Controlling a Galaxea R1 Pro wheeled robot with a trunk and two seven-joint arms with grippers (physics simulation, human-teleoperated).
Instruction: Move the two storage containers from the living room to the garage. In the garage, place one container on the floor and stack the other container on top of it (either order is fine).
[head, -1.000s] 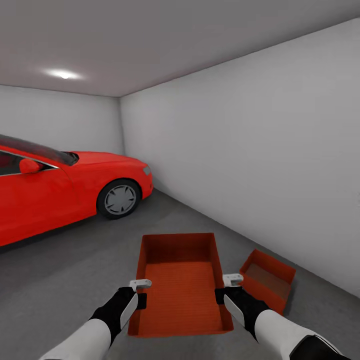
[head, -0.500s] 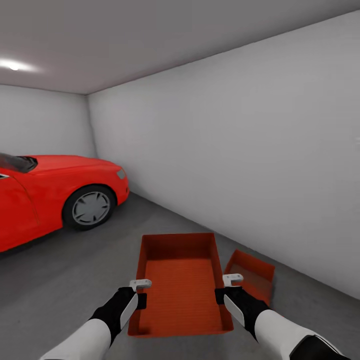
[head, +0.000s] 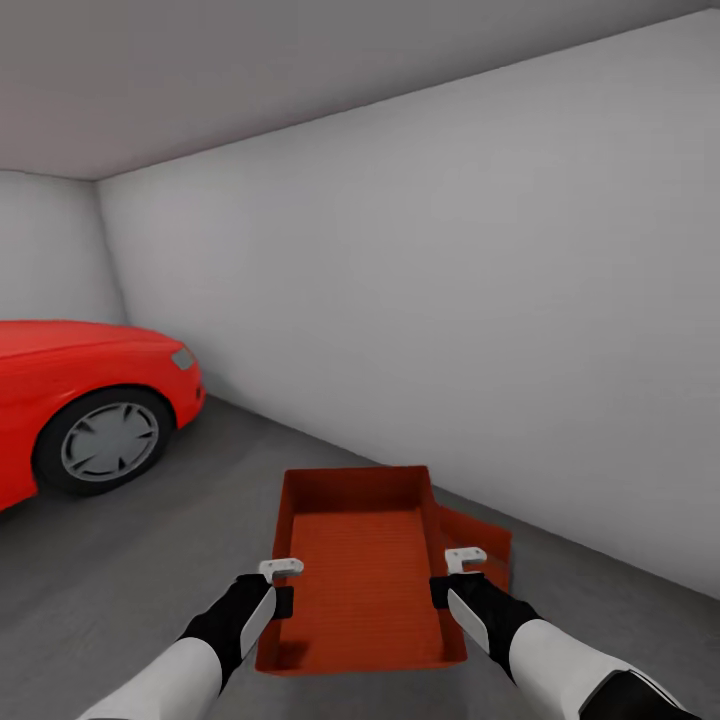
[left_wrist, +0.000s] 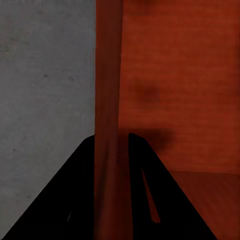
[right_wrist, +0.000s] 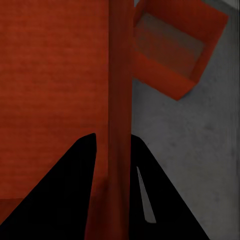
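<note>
There are two bins. The held bin (head: 360, 570) is in front of the robot, above the floor (head: 150, 560), carried level between two tools. The left tool (head: 285, 585) pinches its left wall, and the right tool (head: 455, 575) pinches its right wall. In the left wrist view the two dark fingers (left_wrist: 75, 200) stand on both sides of the thin orange-red wall, one outside and one inside the bin (left_wrist: 180, 75). The right wrist view shows the same: fingers (right_wrist: 70, 190) on each side of the wall of the bin (right_wrist: 55, 75).

The second bin (head: 480, 545) lies on the grey floor just beyond the right wall of the held one, near the wall (head: 480, 300) of the garage. In the head view most of it is hidden behind the held bin; only its right part shows. In the right wrist view this second bin (right_wrist: 172, 50) is seen better, turned at an angle, but its far end is cut off by the picture edge. Whether the two bins touch, I cannot tell.

To the left stands one red car (head: 90, 400), well apart from the bins. One wheel (head: 105, 440) is visible; the rest of the car is cut off at the picture edge.
</note>
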